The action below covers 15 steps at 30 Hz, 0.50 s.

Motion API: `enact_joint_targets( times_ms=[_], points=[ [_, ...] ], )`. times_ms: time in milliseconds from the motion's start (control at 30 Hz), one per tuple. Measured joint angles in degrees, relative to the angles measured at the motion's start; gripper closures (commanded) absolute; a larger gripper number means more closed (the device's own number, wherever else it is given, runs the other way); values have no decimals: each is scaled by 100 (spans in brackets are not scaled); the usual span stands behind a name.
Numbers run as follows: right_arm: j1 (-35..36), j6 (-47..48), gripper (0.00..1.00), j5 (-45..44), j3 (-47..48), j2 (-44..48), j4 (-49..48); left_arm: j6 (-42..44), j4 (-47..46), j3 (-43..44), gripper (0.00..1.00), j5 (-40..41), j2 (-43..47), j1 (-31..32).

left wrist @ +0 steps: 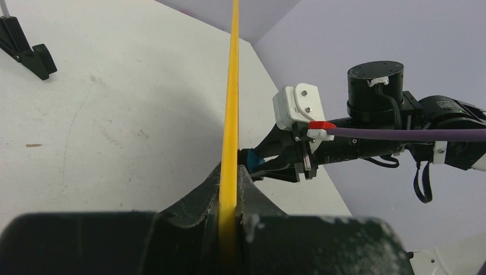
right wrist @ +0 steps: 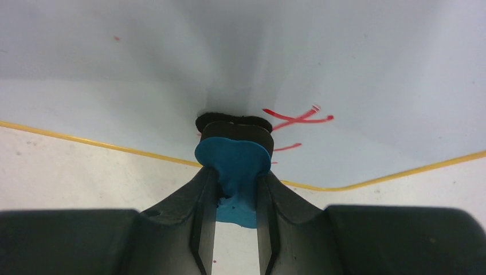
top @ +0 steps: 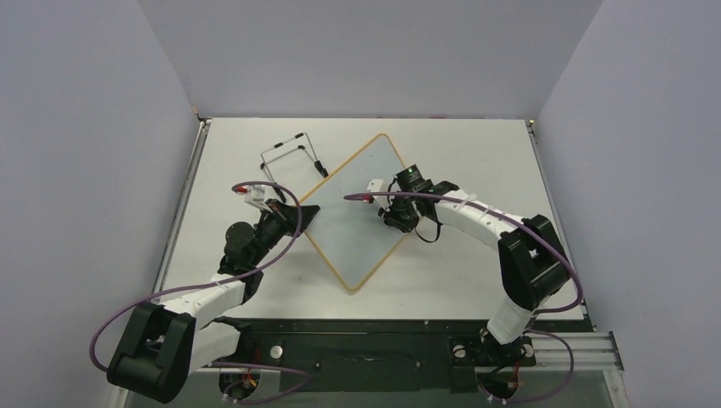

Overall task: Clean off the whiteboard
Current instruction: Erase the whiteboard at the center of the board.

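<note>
2 tools: we see left tool [left wrist: 229, 179] clamped on whiteboard [top: 357, 223] edge, right tool [right wrist: 236, 176] pinching blue eraser [right wrist: 232, 156] beside red marks [right wrist: 298, 118].

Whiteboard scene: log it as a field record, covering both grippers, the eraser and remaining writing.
whiteboard: white face, yellow frame
left gripper: shut on the whiteboard's frame edge
right gripper: shut on the blue eraser
blue eraser: dark pad against the board face
red marks: a few strokes beside the eraser
wire stand: behind the board
</note>
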<state>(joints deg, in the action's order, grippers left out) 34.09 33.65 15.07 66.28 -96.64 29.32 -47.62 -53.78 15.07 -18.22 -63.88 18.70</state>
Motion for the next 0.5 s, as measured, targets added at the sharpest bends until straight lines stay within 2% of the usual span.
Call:
enact_joint_targets(
  times_ms=[200,500],
  points=[
    [-39,238,100,-24,-44,-37,111,-20,0,0,100,-17,0,0],
    [916,26,100,-50,33,-24,376,15,-4,-22,100,0,28,-7]
  ],
)
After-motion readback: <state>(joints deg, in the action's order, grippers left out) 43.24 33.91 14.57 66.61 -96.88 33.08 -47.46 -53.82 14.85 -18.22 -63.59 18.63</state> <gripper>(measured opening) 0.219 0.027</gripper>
